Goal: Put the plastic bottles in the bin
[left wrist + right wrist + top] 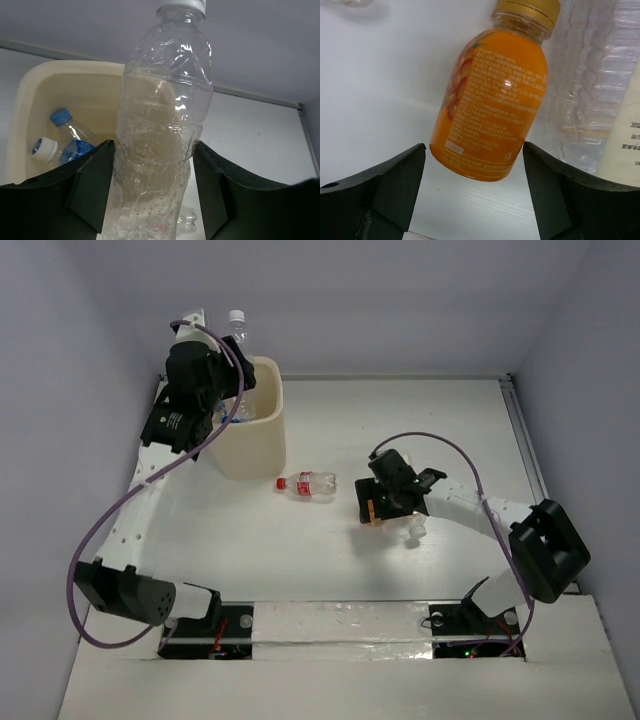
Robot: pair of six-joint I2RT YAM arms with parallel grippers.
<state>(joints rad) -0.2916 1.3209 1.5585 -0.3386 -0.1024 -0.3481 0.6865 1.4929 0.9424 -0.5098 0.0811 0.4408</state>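
The left claw [155, 175] grips the unlabelled clear bottle [167, 115] at its waist above the bin [75, 80] — light, thin-walled, easily dented. The right claw [474, 150] gapes astride 1 orange bottle [490, 100] lying on the desk [370, 75] — likely stiffer and heavier, best taken mid-body

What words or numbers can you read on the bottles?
Nothing can be read for sure.
Orange bottle: rows of tiny print, too small to read.
Cream label beside it: cut-off print, blurred.
Red-label bottle: too small to read.
Blue-label bottle in the bin: no readable text.
Clear bottle in the left hand: no label.
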